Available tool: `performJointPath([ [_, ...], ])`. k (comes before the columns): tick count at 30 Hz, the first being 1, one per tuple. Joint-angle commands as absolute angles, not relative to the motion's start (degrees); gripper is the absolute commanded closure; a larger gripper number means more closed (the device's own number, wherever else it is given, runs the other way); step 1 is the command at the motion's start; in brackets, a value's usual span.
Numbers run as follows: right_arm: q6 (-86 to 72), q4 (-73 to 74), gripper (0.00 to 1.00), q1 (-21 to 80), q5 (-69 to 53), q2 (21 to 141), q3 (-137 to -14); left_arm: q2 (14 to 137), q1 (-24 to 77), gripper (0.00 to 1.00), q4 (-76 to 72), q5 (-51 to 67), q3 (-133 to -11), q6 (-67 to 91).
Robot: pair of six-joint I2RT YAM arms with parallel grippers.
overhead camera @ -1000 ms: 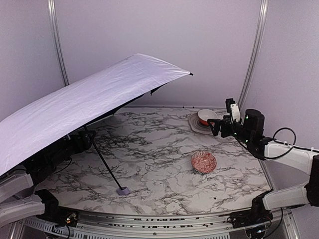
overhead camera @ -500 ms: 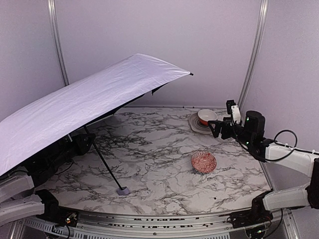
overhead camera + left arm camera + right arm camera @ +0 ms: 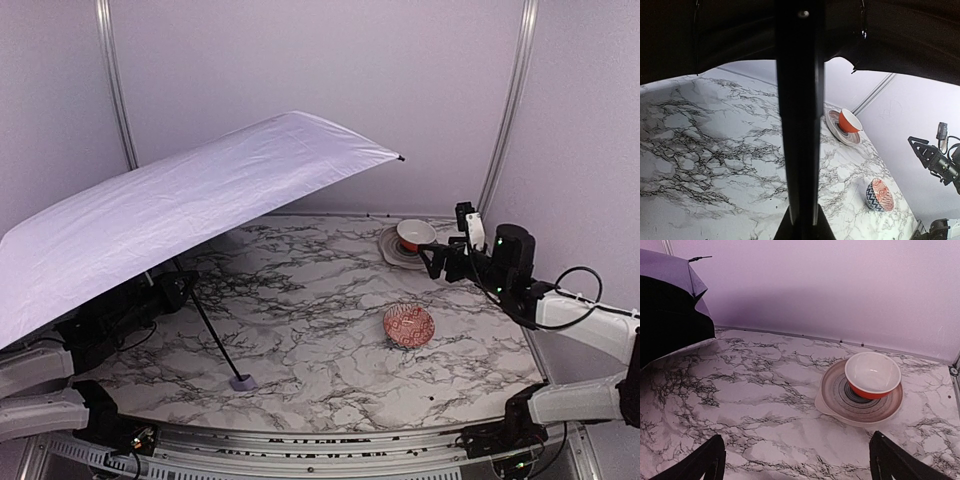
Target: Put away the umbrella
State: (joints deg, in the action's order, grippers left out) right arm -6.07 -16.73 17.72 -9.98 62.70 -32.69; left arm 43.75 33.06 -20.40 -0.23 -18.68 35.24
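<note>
The umbrella (image 3: 190,215) stands open over the table's left half, its pale lavender canopy tilted and its black underside (image 3: 900,30) facing the marble. Its thin black shaft (image 3: 215,335) slants down to the small lavender handle (image 3: 243,381), which rests on the table. Under the canopy my left gripper (image 3: 178,290) is shut on the upper shaft; in the left wrist view the shaft (image 3: 800,125) runs straight up from between the closed jaws (image 3: 801,220). My right gripper (image 3: 440,262) hovers open at the far right, nothing between its fingers (image 3: 797,465), well apart from the canopy edge (image 3: 670,315).
A red patterned bowl (image 3: 408,325) sits on the marble right of centre. An orange bowl (image 3: 872,374) stands on a striped plate (image 3: 840,400) at the back right, just ahead of the right gripper. Walls close the back and sides.
My left gripper has closed on the umbrella's shaft. The canopy has shifted a little to the right and its far tip has dropped slightly. The right arm has barely moved.
</note>
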Motion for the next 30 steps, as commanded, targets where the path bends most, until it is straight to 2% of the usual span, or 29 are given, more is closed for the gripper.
performJointPath([
  [1,-6.64,-15.85,0.03,21.14,-10.70,61.77,-34.04,44.64,34.52,1.00,-21.43,0.67,-20.45,32.37],
  [10,-5.37,-19.33,0.05,34.78,-20.69,64.98,-40.63,53.34,41.17,1.00,-24.59,6.11,-32.00,31.05],
  [17,-8.12,-32.00,0.06,44.85,-27.57,71.81,-44.06,61.56,47.06,1.00,-28.68,8.47,-38.71,29.36],
  [25,-14.18,-40.08,0.07,47.02,-33.72,80.86,-55.46,66.40,52.30,1.00,-29.80,12.22,-44.01,26.47],
  [30,-16.67,-39.48,0.07,47.39,-37.25,86.19,-62.63,68.13,54.65,1.00,-29.79,14.22,-45.59,25.42],
])
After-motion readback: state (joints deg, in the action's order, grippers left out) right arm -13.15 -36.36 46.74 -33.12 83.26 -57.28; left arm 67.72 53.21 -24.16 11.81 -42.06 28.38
